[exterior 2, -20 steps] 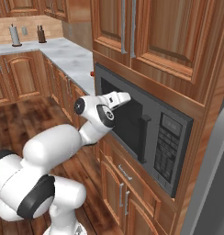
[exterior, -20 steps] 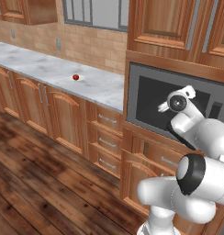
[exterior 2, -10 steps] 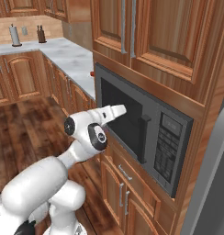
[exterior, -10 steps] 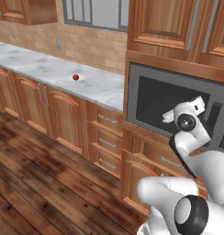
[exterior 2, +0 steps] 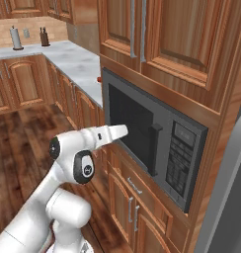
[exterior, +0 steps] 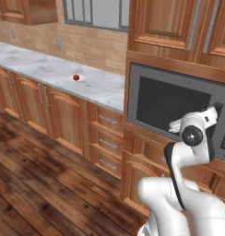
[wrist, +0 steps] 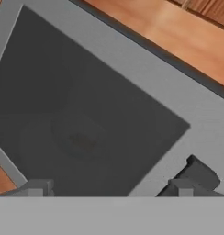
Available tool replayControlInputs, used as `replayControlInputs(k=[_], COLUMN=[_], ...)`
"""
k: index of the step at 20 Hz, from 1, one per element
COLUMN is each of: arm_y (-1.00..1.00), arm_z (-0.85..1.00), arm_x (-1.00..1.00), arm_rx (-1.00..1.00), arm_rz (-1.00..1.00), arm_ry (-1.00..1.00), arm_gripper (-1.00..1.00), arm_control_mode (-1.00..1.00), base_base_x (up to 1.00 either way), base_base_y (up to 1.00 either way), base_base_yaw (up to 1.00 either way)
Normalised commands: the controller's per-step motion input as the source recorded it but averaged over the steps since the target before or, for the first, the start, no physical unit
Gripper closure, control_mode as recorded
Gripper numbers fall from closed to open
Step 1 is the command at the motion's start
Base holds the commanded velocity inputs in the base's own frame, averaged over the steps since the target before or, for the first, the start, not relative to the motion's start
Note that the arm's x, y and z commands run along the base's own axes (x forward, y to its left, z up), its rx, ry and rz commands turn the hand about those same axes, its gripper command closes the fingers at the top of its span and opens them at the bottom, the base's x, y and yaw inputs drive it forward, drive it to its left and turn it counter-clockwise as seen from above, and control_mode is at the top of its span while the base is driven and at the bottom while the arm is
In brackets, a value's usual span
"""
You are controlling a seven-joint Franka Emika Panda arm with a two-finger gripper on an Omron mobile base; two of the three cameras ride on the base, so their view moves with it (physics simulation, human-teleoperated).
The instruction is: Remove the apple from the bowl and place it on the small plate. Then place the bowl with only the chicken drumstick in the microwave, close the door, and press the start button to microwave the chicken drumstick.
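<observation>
The microwave (exterior: 179, 101) is built into the wooden cabinets, and its door (exterior 2: 135, 128) stands shut. Behind the dark glass a faint round shape, the bowl (wrist: 81, 140), shows with a brownish spot in it that may be the chicken drumstick. My gripper (wrist: 109, 190) faces the door window a short way off, open, with nothing between the fingertips (wrist: 38, 187). From the sides the hand (exterior: 190, 129) (exterior 2: 115, 132) hangs before the door's lower part. The apple (exterior: 76, 77) (exterior 2: 99, 78) rests on the marble counter left of the microwave. The small plate shows as a pale disc under the apple.
The dark door handle (exterior 2: 153, 148) (wrist: 196, 174) and control strip (exterior 2: 179, 158) lie at the microwave's right side. Drawers (exterior: 107, 138) sit below the counter (exterior: 50, 69). Upper cabinets (exterior: 165, 27) hang above the microwave. A fridge edge (exterior 2: 226, 197) stands at the far right.
The hand has dropped lower across the door window while the arm folded in. The jaws have spread wider than a second ago. The door stays shut.
</observation>
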Motion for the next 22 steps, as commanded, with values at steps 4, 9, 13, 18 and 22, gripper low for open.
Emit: replayControlInputs(k=[4,9,13,18,22], arm_y=[0.00,0.00,-0.03,-0.35,-0.39], arm_z=[0.46,-0.20,-0.64,-0.85,-0.76], arm_x=[-0.60,-0.75,-0.79,-0.68,-0.18], arm_rx=[0.04,0.00,0.00,0.00,0.00], arm_rz=[-0.22,-0.22,-0.20,-0.19,-0.14], arm_ry=[0.39,0.31,0.19,0.04,0.02], arm_gripper=[-1.00,-1.00,-1.00,-1.00,-1.00], arm_control_mode=[-1.00,-1.00,-1.00,-1.00,-1.00], base_base_x=[0.00,0.00,0.00,0.00,0.00], base_base_y=[0.00,0.00,0.00,0.00,0.00], base_base_yaw=[0.00,0.00,0.00,0.00,0.00])
